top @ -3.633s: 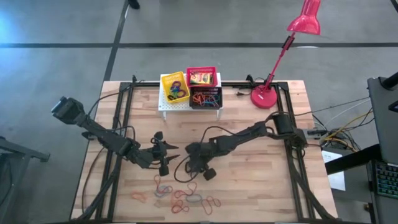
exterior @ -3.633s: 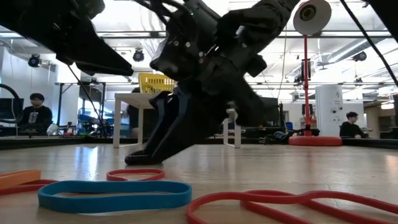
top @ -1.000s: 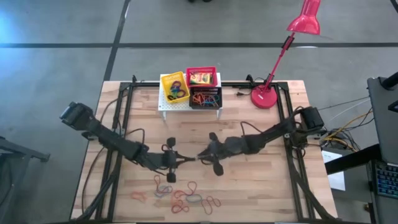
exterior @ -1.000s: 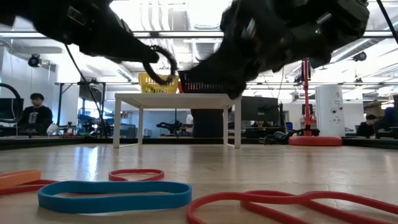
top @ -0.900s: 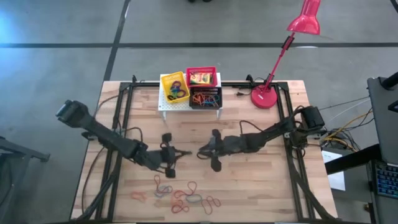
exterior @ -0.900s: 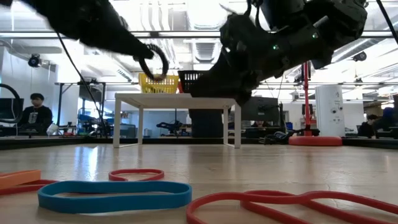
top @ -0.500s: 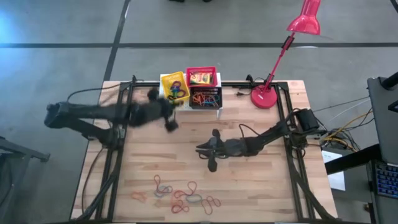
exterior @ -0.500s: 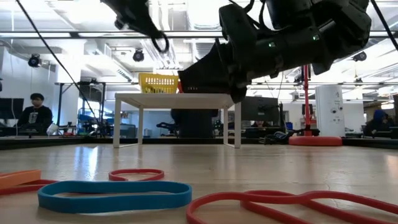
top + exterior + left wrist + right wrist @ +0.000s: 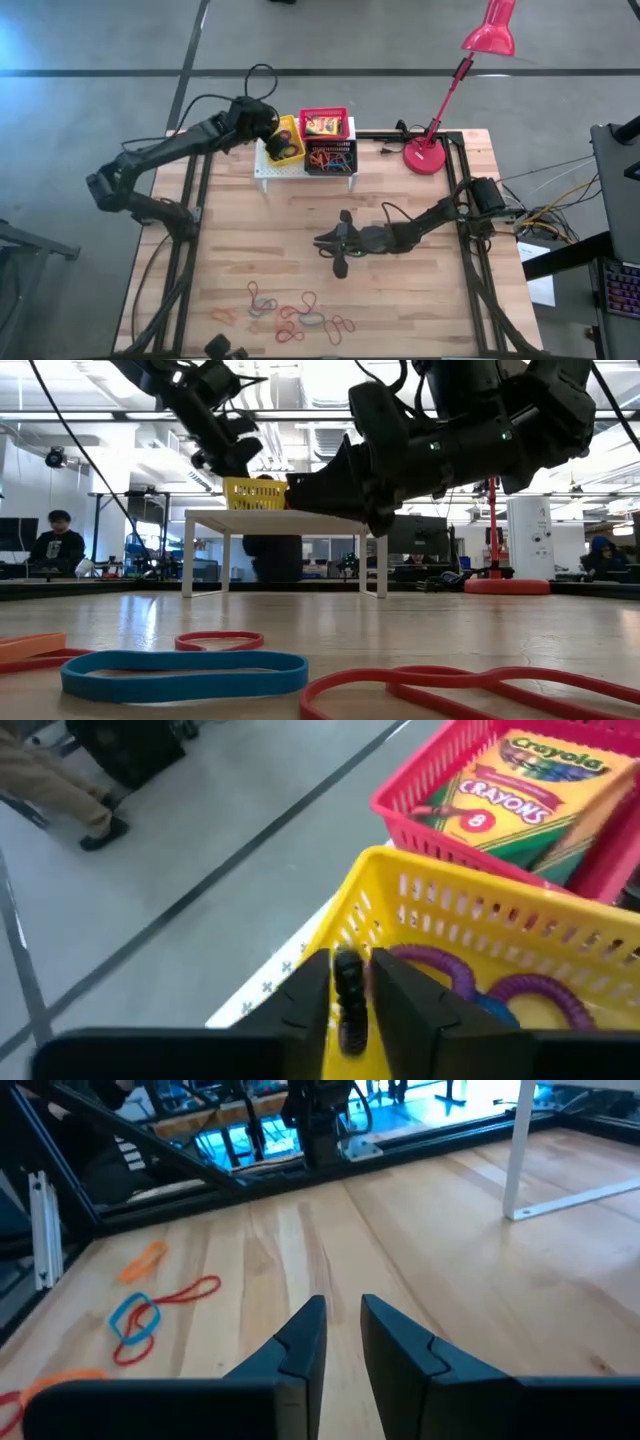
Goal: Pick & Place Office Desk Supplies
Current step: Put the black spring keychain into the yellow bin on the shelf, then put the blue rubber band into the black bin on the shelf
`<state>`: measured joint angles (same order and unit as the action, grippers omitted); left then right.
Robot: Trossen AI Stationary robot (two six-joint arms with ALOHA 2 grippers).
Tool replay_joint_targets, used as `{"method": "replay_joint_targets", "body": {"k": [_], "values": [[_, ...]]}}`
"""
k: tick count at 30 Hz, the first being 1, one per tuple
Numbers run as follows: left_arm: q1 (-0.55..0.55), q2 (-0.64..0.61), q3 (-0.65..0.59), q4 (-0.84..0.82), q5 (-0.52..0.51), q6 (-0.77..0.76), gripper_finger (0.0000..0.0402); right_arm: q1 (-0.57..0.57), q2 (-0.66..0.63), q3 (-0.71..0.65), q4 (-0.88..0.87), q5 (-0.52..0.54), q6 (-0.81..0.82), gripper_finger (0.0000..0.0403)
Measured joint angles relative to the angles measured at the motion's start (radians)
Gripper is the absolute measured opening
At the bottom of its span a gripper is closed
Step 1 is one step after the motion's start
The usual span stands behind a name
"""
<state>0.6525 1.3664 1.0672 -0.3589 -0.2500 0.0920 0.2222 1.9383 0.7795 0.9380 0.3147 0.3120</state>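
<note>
Left gripper (image 9: 350,982): jaws a narrow gap apart with a black elastic loop (image 9: 350,1005) standing upright between the fingers; whether they still press on it cannot be told. This shows only in the left wrist view; in the high view the same gripper (image 9: 266,126) merely sits over the yellow basket (image 9: 292,128), loop not discernible. The wrist view places the loop above the near rim of the yellow basket (image 9: 470,885), with purple loops (image 9: 470,982) lying inside it and a green-and-yellow crayon box (image 9: 520,790), lettered face up, lying in the red basket (image 9: 425,780) beside it. Right gripper (image 9: 343,1330): jaws slightly apart, nothing between them, held above bare wood near the table's middle, as the high view confirms (image 9: 325,242). The right wrist view shows a blue loop (image 9: 135,1318), a red loop (image 9: 180,1295) and an orange loop (image 9: 143,1260) lying flat on the table (image 9: 450,1260) ahead. The high view shows the whole loose cluster of loops (image 9: 295,315) near the front edge, well apart from both grippers, and the baskets on a white stand (image 9: 270,168) at the rear, with the red lamp (image 9: 430,150) beside it. The low view alone shows the loops as thin flat bands, one blue (image 9: 185,673), one orange, the others red (image 9: 470,690).
</note>
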Motion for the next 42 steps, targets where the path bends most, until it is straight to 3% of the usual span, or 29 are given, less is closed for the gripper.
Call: {"method": "replay_joint_targets", "body": {"k": [10,18,25,33,38,42], "values": [[-0.049,-0.046,0.000,0.009,0.053,0.036,0.0200,0.000,0.001,0.004,0.002,0.000,0.001,0.0065],[-0.200,-0.230,-0.001,-0.120,0.185,-0.014,0.0213,0.000,0.001,0.004,0.001,-0.001,-0.001,0.0071],[-0.573,-0.357,-0.107,-0.149,0.184,-0.095,0.0183,0.000,0.001,0.004,0.002,-0.001,-0.001,0.0061],[-1.126,-0.301,-0.264,-0.064,-0.142,-0.203,0.0158,0.000,0.001,0.004,0.002,-0.001,-0.001,0.0061],[-1.313,-0.212,-0.293,-0.067,-0.168,-0.482,0.0157,0.000,0.001,0.004,0.002,-0.001,-0.002,0.0059],[-1.405,-0.137,-0.303,-0.097,-0.119,-0.640,0.0157,0.000,0.000,0.004,0.003,-0.001,-0.012,0.0060]]}}
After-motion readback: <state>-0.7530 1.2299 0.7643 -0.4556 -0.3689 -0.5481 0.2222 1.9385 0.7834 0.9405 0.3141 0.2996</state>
